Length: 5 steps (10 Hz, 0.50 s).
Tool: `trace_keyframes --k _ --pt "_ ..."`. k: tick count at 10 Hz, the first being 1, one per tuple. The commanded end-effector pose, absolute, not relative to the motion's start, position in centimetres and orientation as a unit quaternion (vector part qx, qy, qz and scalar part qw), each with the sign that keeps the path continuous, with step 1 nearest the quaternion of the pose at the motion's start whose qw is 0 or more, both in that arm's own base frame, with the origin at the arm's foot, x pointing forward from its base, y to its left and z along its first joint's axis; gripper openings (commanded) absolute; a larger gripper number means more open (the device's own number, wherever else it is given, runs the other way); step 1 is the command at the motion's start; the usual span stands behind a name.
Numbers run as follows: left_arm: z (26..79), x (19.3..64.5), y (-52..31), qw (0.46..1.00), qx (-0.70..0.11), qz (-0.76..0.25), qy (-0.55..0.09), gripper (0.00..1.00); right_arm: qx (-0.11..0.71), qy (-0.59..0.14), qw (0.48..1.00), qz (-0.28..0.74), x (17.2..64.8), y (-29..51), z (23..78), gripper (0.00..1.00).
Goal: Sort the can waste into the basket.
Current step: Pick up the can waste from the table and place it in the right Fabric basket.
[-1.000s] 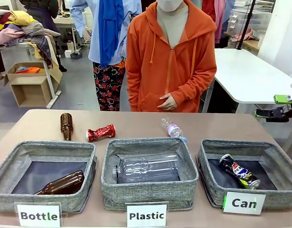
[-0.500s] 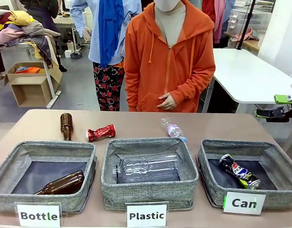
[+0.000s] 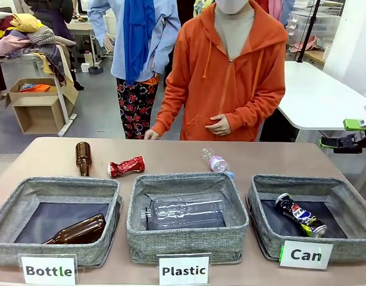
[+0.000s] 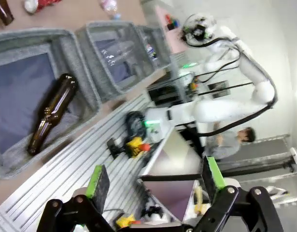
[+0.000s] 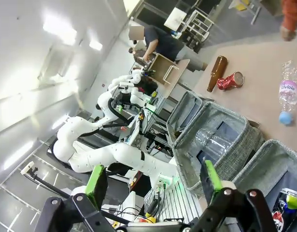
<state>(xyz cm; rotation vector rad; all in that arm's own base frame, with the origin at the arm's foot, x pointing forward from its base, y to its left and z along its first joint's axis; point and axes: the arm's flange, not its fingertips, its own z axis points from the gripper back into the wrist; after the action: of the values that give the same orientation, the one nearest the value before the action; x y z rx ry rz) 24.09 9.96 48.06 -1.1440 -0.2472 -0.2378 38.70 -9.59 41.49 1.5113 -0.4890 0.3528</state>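
Stretching across the lower frame, the desk [image 3: 171, 155] carries three grey bins in a row. A person [image 3: 230, 77] in an orange hoodie stands upper centre, one hand [image 3: 150, 135] down at the far edge. Lower right sits the basket [image 3: 272, 241] labelled "Can". The right pincer [image 3: 332, 134] hangs at the right edge, fingers spread, nothing between them. The left pincer [image 4: 153, 181] is spread wide too, and empty. The black can [image 3: 300, 215] lies inside the basket. The red can [image 3: 126, 166] lies on the desk left of centre, near a brown bottle [image 3: 83, 158].
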Motion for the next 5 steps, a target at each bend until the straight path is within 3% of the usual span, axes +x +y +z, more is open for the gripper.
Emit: trace_keyframes --k 1,5 --pt "51.4 26.0 6.8 0.873 -0.455 -0.147 -0.098 1.0 0.677 -0.221 0.683 0.162 38.3 -9.5 41.6 1.0" --pt "54.8 34.2 -3.9 0.906 -0.307 -0.273 -0.101 1.0 0.677 -0.221 0.683 0.162 38.3 -9.5 41.6 1.0"
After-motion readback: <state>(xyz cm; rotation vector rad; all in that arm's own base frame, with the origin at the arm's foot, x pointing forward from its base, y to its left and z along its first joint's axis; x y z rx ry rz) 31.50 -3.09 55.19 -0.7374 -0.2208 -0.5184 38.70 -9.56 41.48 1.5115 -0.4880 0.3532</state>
